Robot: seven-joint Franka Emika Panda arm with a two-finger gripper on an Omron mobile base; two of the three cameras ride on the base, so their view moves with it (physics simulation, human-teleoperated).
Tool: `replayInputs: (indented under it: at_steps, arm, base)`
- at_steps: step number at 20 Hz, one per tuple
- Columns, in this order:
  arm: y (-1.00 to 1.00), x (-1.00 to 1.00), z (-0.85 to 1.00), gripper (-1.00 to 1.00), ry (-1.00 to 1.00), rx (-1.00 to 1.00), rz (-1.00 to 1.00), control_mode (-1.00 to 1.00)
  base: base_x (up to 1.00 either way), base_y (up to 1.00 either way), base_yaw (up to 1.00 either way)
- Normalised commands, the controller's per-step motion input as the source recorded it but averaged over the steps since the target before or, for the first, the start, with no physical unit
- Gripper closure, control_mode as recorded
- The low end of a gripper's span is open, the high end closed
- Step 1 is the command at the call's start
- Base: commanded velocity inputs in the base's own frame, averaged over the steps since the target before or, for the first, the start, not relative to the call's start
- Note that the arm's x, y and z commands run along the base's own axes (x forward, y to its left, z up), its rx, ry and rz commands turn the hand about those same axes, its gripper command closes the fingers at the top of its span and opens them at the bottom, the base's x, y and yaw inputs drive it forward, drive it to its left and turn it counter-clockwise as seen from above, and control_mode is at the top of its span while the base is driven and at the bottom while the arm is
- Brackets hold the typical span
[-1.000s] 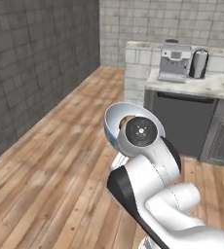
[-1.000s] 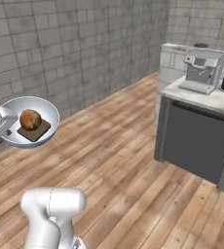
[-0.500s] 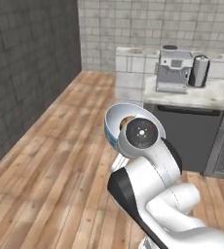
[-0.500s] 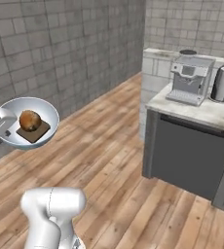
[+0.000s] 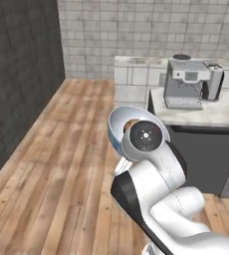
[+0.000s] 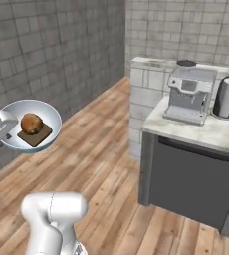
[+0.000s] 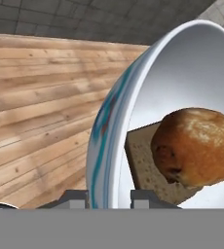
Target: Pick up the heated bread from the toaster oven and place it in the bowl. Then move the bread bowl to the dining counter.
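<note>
Stage: bread is already in the bowl; what remains, judging by the scene, is the carry to the dining counter, which I cannot pick out in these frames.
Gripper: the gripper [image 7: 109,197] has its two fingertips pinched on the bowl's rim, one on the outer wall, one inside.
Bowl: the bowl [image 6: 50,119] is held up in the air, clear of the wood floor [image 6: 101,164], close beside the arm's upper joint in the left base view.
Bread: the heated bread [image 6: 31,123] rests inside the bowl, on top of a flat dark brown square piece [image 6: 36,135].
Key relation: the bowl extends straight out from the fingers, so its whole weight hangs beyond a single rim pinch; the bun lies past the fingertips, toward the bowl's centre.
Surroundings: a marble worktop [image 6: 206,132] with a coffee machine [image 6: 190,94] and a kettle [image 6: 227,97] stands ahead to the right, well apart from the bowl.
Risk: a tilt or jolt could roll the bun out or slip the rim.
</note>
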Motion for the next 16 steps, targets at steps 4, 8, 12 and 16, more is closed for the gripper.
replayInputs:
  at_steps: [4,8,12,16]
  arm:
    - [0.0,0.0,0.0,1.0,0.0,0.0,0.0,1.0]
    - [0.0,0.0,0.0,1.0,0.0,0.0,0.0,1.0]
    - [0.0,0.0,0.0,1.0,0.0,0.0,0.0,1.0]
    - [0.0,0.0,0.0,1.0,0.0,0.0,0.0,1.0]
  base:
    - [1.0,0.7,-0.27]
    - [1.0,0.89,-0.31]
    - [1.0,0.93,-0.33]
    - [1.0,0.91,-0.34]
